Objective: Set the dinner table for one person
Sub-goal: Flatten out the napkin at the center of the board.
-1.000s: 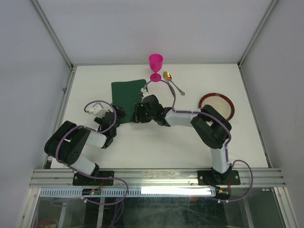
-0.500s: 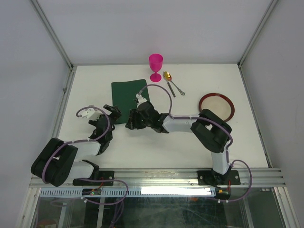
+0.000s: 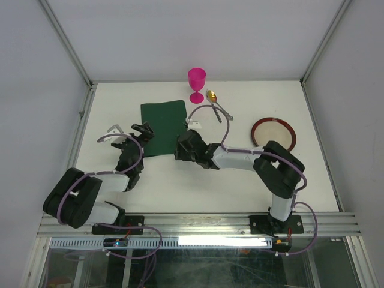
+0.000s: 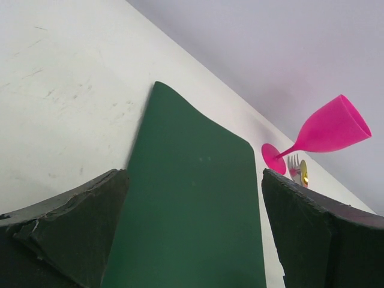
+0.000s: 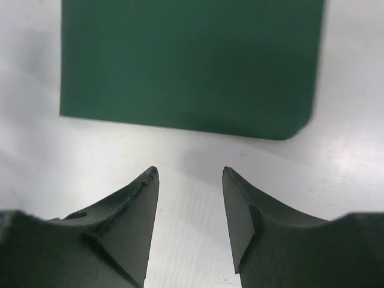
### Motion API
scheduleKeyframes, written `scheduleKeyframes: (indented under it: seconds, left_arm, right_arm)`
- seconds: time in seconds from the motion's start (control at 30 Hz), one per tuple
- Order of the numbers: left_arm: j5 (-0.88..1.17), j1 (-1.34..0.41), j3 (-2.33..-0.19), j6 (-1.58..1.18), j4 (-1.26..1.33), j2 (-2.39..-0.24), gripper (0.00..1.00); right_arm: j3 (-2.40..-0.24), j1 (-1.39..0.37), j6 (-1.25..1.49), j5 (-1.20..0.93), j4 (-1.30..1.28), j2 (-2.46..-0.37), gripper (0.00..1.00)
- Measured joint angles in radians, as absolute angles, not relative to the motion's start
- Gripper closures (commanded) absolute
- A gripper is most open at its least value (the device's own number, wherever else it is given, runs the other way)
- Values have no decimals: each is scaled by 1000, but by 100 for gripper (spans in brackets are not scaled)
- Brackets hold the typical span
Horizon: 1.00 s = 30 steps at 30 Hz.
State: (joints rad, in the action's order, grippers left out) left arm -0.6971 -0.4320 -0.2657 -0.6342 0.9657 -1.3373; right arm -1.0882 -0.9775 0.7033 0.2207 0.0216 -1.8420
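The white table (image 3: 198, 186) spans the whole work area under both arms, with bare top nearest you. Right gripper (image 5: 189, 174): fingers about half apart, nothing between them, sitting over bare table just short of the near edge of the green mat (image 3: 163, 119), by its right corner. Left gripper (image 4: 193, 177): fingers spread wide, empty, high over the mat's near-left edge, with the mat running between them. It isn't touching the mat.

The step looks like shifting the mat to the place setting. The mat is thin and flat, so a straight pinch will likely miss. Drop the right fingers onto the edge and get one under it, or press and slide. Move both sides evenly so the mat doesn't skew or fold.

Further out to the right is the red-rimmed plate (image 3: 273, 133). At the far end, the spoon (image 3: 211, 95), fork (image 4: 293, 162) and pink glass (image 3: 197, 84) sit just beyond the mat. Don't shove the mat into them.
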Motion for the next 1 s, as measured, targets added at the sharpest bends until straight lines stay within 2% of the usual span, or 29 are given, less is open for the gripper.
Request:
scheduleKeyframes:
  seconds: [0.3, 0.53, 1.0]
  left_arm:
    - [-590, -431, -337, -601, 1159, -1571, 1]
    - [-515, -431, -376, -590, 1272, -1729, 2]
    - [-447, -431, -413, -625, 1351, -1909, 5]
  right_arm:
    - [-1048, -930, 761, 415, -83, -1781, 51]
    - [-1030, -879, 767, 414, -96, -1782, 51]
    - [-1066, -872, 767, 354, -33, -1863, 51]
